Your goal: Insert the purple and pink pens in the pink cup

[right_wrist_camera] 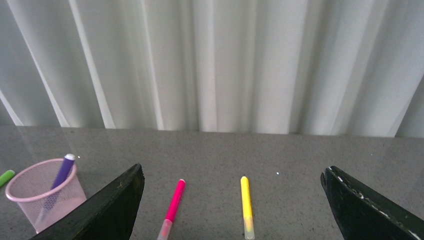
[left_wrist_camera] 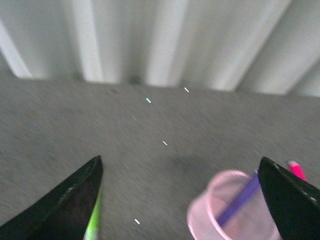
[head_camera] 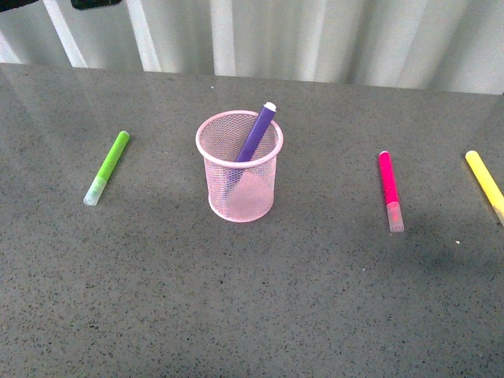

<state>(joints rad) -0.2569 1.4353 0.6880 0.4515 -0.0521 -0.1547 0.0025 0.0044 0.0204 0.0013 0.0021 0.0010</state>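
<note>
The pink cup (head_camera: 239, 175) stands upright mid-table, and the purple pen (head_camera: 254, 135) leans inside it with its end poking above the rim. To its right the pink pen (head_camera: 389, 189) lies flat on the table, clear cap toward me. Part of an arm shows at the top left edge of the front view. My left gripper (left_wrist_camera: 180, 172) is open above the table, with the pink cup (left_wrist_camera: 230, 212) and purple pen (left_wrist_camera: 240, 200) low between its fingers, blurred. My right gripper (right_wrist_camera: 232, 180) is open and empty; the pink pen (right_wrist_camera: 172, 205) lies between its fingers, the pink cup (right_wrist_camera: 42, 195) and purple pen (right_wrist_camera: 60, 175) off to one side.
A lime-green marker (head_camera: 108, 167) lies left of the cup. A yellow marker (head_camera: 486, 183) lies at the right edge of the front view, beside the pink pen. White pleated curtain (head_camera: 315, 35) runs along the table's far edge. The grey table (head_camera: 252, 307) is bare in front.
</note>
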